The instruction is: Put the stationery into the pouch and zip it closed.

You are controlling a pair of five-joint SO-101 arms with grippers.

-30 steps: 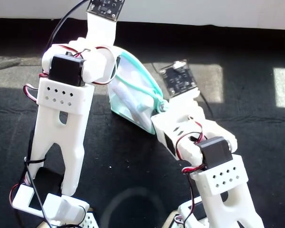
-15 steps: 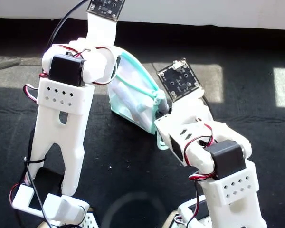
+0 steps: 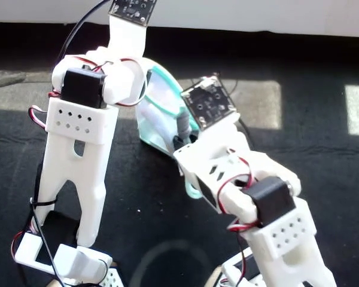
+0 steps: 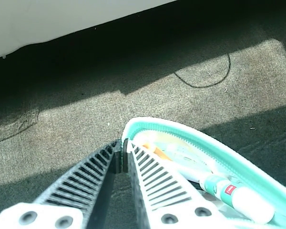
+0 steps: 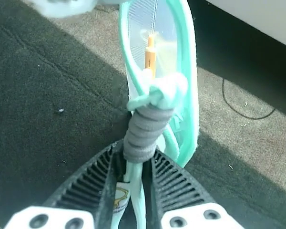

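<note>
In the high view I see the pouch point(image 3: 157, 113) between my two arms at the dark desk point(image 3: 323, 161). On the left wrist view, my left claw point(image 4: 120, 151) is pinched tight on the pouch's end, and stationery point(image 4: 238, 196) lies inside it. On the right wrist view, my right claw point(image 5: 136, 155) is clamped on the grey pull point(image 5: 144, 125), right at the pouch's rim.

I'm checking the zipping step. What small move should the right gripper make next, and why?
Probably draw the zipper pull along the track toward the left gripper, which clamps the other end of the pouch. The right gripper is shut on the pull, and the pouch gapes with stationery inside.
</note>
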